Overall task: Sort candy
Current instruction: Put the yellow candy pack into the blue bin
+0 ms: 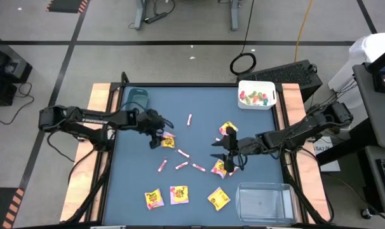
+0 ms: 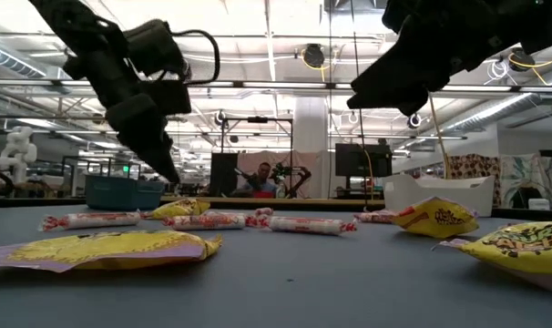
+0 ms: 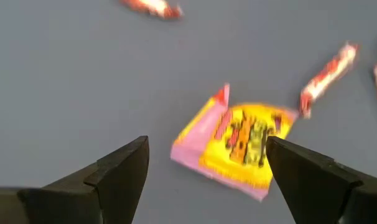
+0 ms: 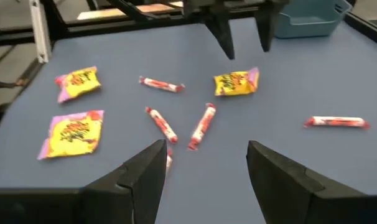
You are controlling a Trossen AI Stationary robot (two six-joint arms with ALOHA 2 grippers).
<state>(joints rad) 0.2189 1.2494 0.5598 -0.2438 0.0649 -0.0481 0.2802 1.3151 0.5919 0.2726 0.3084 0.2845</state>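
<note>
Two dark robot arms work over a blue-grey table point(image 1: 199, 146) strewn with candy. The left gripper point(image 1: 159, 135) hangs with its fingers spread wide and empty, poised just above a square yellow packet point(image 3: 235, 148) with a pink edge and red-and-green print, which lies flat between and just ahead of the fingertips. Thin pink-and-white sticks point(image 1: 180, 159) lie scattered just beyond that packet, between the two grippers.

The right gripper point(image 1: 227, 154) hovers above the table with its fingers parted about halfway, holding nothing; two more yellow packets sit close by it, one point(image 1: 228, 128) just beside it towards the white bin point(image 1: 256, 94) and one point(image 1: 219, 168) right under its fingertips. Three further yellow packets point(image 1: 178, 194) lie in a loose row near the table's front edge, well apart from both grippers, beside a clear bin point(image 1: 264, 202). The white bin holds small green and red wrapped pieces point(image 1: 255, 97). A teal bin point(image 1: 138, 98) stands behind the left gripper.
</note>
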